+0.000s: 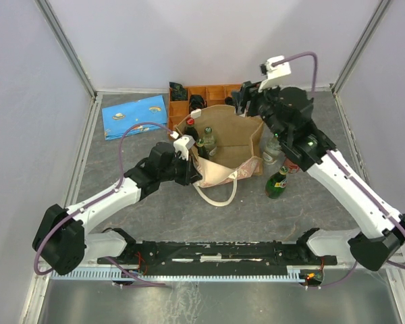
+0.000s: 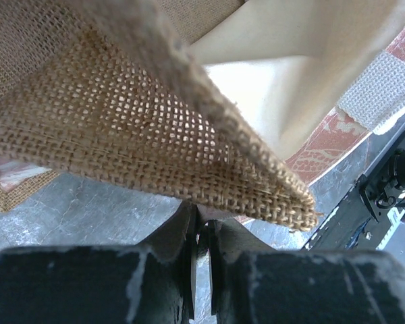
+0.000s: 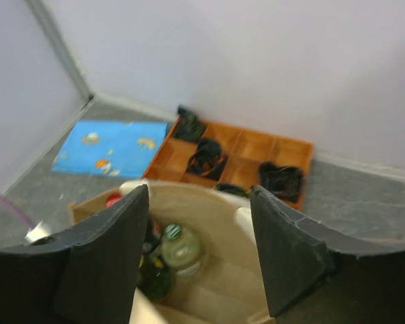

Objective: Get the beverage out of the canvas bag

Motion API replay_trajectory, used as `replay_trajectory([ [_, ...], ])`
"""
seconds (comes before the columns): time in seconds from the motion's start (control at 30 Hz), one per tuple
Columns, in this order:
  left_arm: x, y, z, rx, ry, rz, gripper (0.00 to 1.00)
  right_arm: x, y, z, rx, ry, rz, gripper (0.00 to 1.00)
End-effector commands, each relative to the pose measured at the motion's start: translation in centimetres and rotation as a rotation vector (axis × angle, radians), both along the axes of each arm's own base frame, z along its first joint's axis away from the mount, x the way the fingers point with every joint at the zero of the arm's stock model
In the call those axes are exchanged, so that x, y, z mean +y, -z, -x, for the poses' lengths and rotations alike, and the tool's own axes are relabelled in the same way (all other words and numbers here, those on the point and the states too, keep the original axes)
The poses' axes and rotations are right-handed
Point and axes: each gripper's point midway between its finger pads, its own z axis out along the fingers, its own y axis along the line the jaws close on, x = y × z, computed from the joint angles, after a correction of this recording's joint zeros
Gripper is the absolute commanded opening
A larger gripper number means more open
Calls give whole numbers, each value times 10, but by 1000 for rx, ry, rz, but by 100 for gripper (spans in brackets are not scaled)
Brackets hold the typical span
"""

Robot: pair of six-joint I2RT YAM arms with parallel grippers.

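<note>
A tan bag (image 1: 233, 135) stood open in the middle of a grey desk (image 1: 155, 216). Inside it, toward its left side, a bottle (image 3: 177, 251) with a pale green cap stood upright, neck up. A dark bottle (image 3: 154, 283) and a red cap (image 3: 113, 200) sat close beside it.

The right end effector (image 3: 199, 196) hovered above the bag's far rim, fingers spread wide and holding nothing. The bottle lay below it and a little to the near-left, its long axis roughly vertical, so a downward reach through the bag's mouth looked like the way in.

The left end effector (image 2: 201, 229) was closed on the bag's woven near-left rim, which left the right arm free and better placed. A green bottle (image 1: 278, 182) stood on the desk to the right of the bag.
</note>
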Motion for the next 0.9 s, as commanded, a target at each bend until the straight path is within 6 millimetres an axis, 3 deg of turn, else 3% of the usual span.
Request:
replay_trajectory([
  [0.0, 8, 14, 16, 90, -26, -22, 3, 52, 55, 8, 137, -168, 100, 65],
  [0.1, 10, 15, 17, 92, -32, -19, 3, 75, 84, 10, 188, -207, 144, 65],
  [0.3, 12, 16, 20, 99, -49, -14, 3, 109, 119, 15, 230, -262, 181, 70],
  [0.53, 15, 17, 20, 101, -57, -22, 3, 135, 155, 21, 302, -307, 186, 70],
  [0.87, 15, 21, 21, 112, -54, -32, 3, 149, 191, 15, 355, -299, 218, 70],
])
